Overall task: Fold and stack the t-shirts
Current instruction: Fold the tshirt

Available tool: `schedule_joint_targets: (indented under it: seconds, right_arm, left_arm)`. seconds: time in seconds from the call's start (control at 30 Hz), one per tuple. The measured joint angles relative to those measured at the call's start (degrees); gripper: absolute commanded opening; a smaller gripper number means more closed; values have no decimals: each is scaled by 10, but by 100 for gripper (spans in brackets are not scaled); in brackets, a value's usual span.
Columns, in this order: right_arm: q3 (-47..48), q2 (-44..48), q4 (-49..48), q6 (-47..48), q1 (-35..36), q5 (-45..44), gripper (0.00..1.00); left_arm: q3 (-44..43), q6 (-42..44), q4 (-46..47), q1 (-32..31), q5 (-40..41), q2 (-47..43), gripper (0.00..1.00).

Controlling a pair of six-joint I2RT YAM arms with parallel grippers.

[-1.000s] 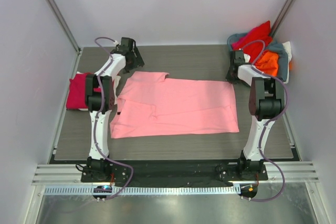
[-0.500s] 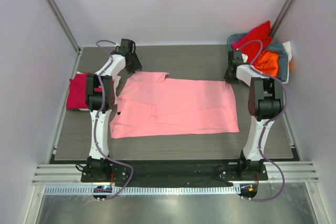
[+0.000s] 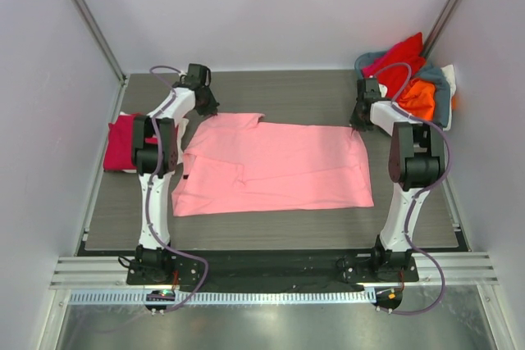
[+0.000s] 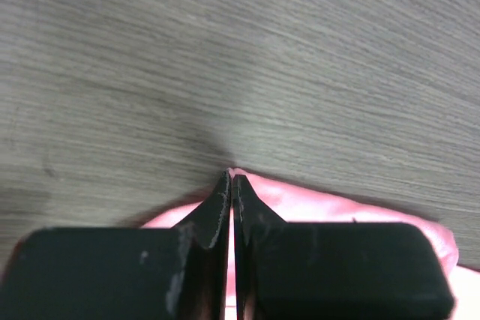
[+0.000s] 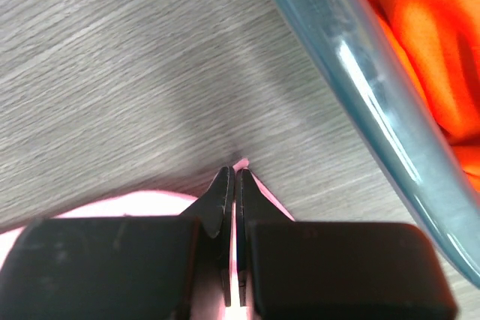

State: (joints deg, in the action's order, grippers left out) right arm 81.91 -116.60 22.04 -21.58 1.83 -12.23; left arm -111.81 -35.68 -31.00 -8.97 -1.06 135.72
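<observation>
Pinching pink t-shirt [image 3: 275, 165] far corners: left gripper [image 4: 231, 177], right gripper [image 5: 232, 174] clamped, both reaching forward.

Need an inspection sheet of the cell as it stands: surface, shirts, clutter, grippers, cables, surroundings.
Surface: grey wood-grain table.
Job's things: pink shirt spread flat mid-table; crimson shirt at the left edge; red shirt and orange shirt piled in the basket at far right.
Clutter: nothing seen.
Grippers: left gripper shut on the pink shirt's far-left corner; right gripper shut on its far-right corner.
Cables: purple cables loop along both arms.
Surroundings: white walls; metal rail at the near edge.
</observation>
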Motion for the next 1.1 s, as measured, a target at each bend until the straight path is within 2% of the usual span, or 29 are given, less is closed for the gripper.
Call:
schedule_joint_targets:
  seconds: [0.4, 1.1]
  right_arm:
    - [-28, 70, 4, -12, 0, 23, 1]
    - [-160, 210, 10, -26, 0, 47, 1]
  left_arm:
    - [111, 0, 30, 0, 10, -118, 0]
    - [368, 2, 133, -20, 30, -326, 0]
